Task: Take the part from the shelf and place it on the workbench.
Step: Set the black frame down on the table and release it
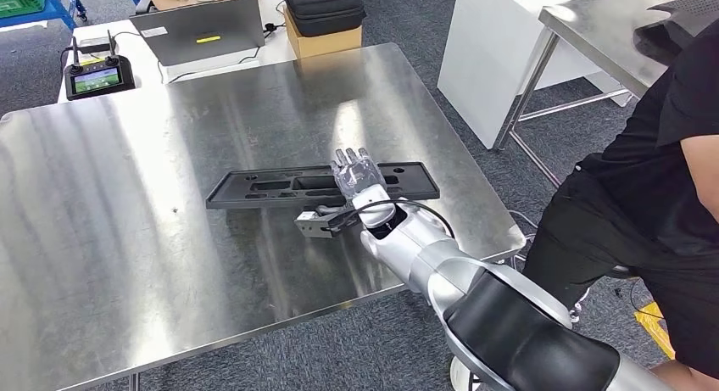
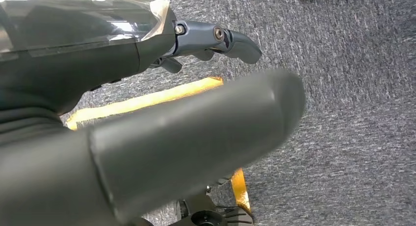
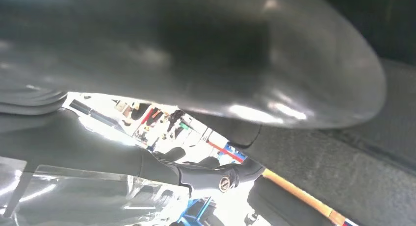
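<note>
- Head view puts the black part (image 1: 322, 187), a long moulded tray with recesses, lying flat on the steel workbench (image 1: 127, 221), near the middle of its depth and roughly centred in front of the robot.
- Judged from this, the placing looks done or nearly so, and the main risk lies in the withdrawal: the right hand (image 1: 356, 174) sits over the part's right half, and a finger catching in a recess or under the rim could drag or tip the part as the arm pulls back.
- A second risk is the part sliding on the smooth steel if it is nudged sideways, though it lies well back from the front edge.
- A person (image 1: 653, 196) in dark clothing stands close at the robot's right, so a wide swing of the silver arm on retreat could meet them.
- The right hand's fingers appear extended and slightly spread above the part; whether they touch it or hover just over it cannot be told, and no grip on it is evident.
- Left wrist view shows the left hand (image 2: 186, 138) over grey carpet, fingers apart, holding nothing.
</note>
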Robot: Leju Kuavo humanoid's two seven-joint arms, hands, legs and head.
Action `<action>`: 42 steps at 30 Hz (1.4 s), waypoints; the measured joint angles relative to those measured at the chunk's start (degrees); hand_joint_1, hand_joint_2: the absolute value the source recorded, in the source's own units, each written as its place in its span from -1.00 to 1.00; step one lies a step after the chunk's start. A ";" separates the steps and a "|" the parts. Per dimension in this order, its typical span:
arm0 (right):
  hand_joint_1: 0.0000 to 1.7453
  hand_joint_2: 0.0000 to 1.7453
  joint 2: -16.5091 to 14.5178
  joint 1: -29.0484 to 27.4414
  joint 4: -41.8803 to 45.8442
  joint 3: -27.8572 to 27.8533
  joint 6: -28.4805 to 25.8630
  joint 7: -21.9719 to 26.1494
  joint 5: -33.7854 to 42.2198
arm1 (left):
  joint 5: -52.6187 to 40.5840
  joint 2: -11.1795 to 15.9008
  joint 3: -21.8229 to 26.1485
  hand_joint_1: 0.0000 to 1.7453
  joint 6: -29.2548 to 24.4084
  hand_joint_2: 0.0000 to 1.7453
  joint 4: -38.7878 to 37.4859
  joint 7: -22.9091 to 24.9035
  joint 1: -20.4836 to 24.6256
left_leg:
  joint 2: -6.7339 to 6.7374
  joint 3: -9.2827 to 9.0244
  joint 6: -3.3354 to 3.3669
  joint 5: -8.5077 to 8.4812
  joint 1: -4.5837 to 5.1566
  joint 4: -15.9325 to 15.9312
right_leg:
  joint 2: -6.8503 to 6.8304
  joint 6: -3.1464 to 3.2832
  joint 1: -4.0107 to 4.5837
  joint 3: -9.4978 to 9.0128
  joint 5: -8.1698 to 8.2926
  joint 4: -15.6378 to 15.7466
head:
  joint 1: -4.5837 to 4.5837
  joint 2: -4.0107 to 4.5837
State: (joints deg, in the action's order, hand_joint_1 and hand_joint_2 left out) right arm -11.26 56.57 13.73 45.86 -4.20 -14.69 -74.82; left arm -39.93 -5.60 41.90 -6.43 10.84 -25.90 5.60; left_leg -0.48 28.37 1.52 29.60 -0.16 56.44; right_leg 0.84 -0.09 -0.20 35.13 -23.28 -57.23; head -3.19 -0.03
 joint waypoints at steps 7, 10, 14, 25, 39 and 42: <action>-1.00 -1.00 0.00 1.14 0.62 -1.38 -2.95 -0.24 -0.25 | -1.21 0.00 -0.08 -1.00 0.53 -1.00 0.00 0.12 0.20 | 0.00 0.00 0.00 0.00 0.00 0.00 | 0.00 0.00 0.00 0.00 0.00 0.00 | 0.00 0.01; -1.00 -1.00 0.00 2.85 1.39 -2.45 -4.66 -0.09 -0.31 | -1.85 0.00 -0.15 -1.00 0.84 -1.00 0.00 0.56 0.45 | 0.00 -0.01 0.00 0.00 0.00 0.01 | 0.00 0.00 0.00 0.00 0.00 0.00 | 0.00 0.01; -1.00 -1.00 -0.07 4.94 2.57 -3.57 -5.96 0.28 -0.43 | -2.04 0.00 -0.20 -1.00 0.97 -1.00 0.00 0.87 0.75 | 0.00 -0.05 0.00 -0.01 0.00 0.01 | 0.00 0.00 0.00 0.00 0.00 0.00 | 0.00 0.00; -1.00 -1.00 -1.04 6.60 5.17 -7.18 -11.48 4.43 1.55 | -2.13 -0.03 -0.03 -1.00 0.35 -1.00 0.00 0.07 0.83 | -0.01 -0.01 0.00 -0.01 0.00 0.01 | -0.01 0.00 0.00 0.00 0.00 -0.01 | 0.00 0.00; -1.00 -1.00 -5.61 2.91 15.90 -29.83 -12.12 28.93 26.67 | -3.15 -0.48 0.02 -1.00 0.14 -1.00 0.00 -0.17 0.70 | -0.02 0.01 -0.01 -0.01 0.01 0.00 | -0.01 0.00 0.00 0.01 0.00 -0.01 | 0.00 0.01; -1.00 -1.00 -5.86 2.62 16.56 -30.91 -12.10 28.94 26.67 | -3.15 -0.48 0.02 -1.00 0.14 -1.00 0.00 -0.17 0.68 | -0.02 -0.01 -0.01 -0.01 0.01 0.01 | -0.02 0.00 0.00 0.01 0.00 -0.01 | 0.00 0.01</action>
State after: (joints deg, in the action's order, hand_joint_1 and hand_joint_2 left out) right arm -17.11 59.19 30.29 14.96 -16.31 14.25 -48.15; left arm -43.08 -6.08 41.92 -6.29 10.84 -26.08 6.28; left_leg -0.50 28.36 1.51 29.59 -0.15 56.45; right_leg 0.82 -0.09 -0.20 35.14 -23.28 -57.24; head -3.19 -0.02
